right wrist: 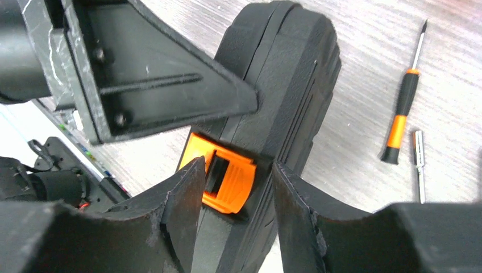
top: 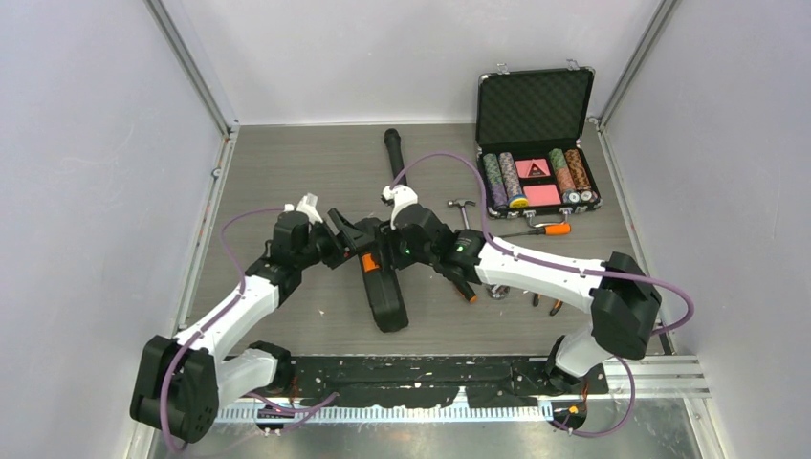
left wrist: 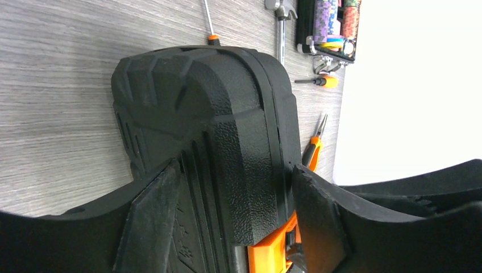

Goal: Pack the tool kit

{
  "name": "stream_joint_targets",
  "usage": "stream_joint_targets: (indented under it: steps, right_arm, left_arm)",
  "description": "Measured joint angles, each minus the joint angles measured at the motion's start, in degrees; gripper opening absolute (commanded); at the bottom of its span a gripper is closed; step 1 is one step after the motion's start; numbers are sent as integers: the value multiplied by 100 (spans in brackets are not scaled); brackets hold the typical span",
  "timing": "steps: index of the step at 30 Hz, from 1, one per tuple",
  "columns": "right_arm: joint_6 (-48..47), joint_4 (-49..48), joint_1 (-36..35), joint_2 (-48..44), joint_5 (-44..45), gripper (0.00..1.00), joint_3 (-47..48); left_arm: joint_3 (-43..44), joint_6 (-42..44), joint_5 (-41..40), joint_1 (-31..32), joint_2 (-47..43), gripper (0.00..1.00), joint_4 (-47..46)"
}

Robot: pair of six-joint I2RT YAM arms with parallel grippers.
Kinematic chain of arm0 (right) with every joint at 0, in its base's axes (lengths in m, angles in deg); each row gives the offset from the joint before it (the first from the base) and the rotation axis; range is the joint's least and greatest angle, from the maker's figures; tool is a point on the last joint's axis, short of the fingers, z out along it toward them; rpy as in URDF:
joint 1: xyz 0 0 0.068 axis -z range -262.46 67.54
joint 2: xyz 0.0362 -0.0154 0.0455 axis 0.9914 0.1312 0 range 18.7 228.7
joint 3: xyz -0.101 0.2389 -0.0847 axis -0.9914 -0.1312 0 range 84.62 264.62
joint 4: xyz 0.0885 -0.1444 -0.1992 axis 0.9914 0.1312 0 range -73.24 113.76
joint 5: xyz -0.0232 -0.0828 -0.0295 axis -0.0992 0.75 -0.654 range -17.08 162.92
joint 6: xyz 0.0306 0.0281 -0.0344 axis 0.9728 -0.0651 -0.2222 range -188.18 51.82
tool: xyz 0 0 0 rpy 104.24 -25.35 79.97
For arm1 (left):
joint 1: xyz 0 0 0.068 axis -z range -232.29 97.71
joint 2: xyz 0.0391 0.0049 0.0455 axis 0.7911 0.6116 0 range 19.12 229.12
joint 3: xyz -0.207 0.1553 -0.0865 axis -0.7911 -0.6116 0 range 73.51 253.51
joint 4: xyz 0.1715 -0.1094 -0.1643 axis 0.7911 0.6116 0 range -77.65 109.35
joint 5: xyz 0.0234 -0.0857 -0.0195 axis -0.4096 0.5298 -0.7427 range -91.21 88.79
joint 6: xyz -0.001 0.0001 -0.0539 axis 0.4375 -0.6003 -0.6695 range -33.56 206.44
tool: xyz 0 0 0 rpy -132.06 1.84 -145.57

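The tool kit (top: 386, 298) stands on edge between my arms, closed, its long axis running away from me. The right gripper (right wrist: 236, 176) is part open over it at the orange latch (right wrist: 227, 190). The left gripper (left wrist: 233, 187) brackets its end (squeezing or not, I cannot tell). Pliers (top: 545, 301), screwdriver (top: 537, 229) and hammer (top: 464, 207) lie outside it, rightward.

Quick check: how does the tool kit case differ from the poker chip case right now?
The tool kit case is closed and stands on its edge mid-table, between the left tool and right tool. The poker chip case lies flat at the far right, lid up, chips showing. The tool kit case is ribbed plastic with an orange latch; the poker chip case has metal edging and a foam-lined lid. Both are black.
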Motion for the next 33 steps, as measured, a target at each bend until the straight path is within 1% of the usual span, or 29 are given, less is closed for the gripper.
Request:
stream_joint_targets:
  steps: [4, 8, 12, 16, 20, 24, 28, 33]
  right_arm:
    - [291, -111, 2, -295, -138, 49, -328]
    - [518, -372, 20, -555, -295, 48, -664]
    - [654, -669, 33, -605, -461, 47, -817]
    - [739, -916, 79, -621, -584, 47, -942]
    - [841, -1086, 136, -621, -704, 45, -1025]
    - [1071, -1749, 225, -621, -981, 44, -1340]
    - [1351, -2680, 356, -588, -1366, 37, -1764]
    - [1716, -3781, 470, -289, -1853, 32, -2065]
  left_arm:
    - [-129, -133, 2, 0, 11, 58, -304]
    - [-326, -317, 7, 2, 90, 57, -774]
    - [-435, -468, -15, 48, 188, 53, -1099]
    - [-507, -586, -138, 109, 212, 51, -1283]
    - [-533, -627, -271, 164, 146, 44, -1314]
    - [-544, -640, -638, 319, -55, 39, -1174]
    - [-544, -651, -1130, 511, -348, 34, -879]
    - [-544, -651, -1731, 743, -732, 26, -455]
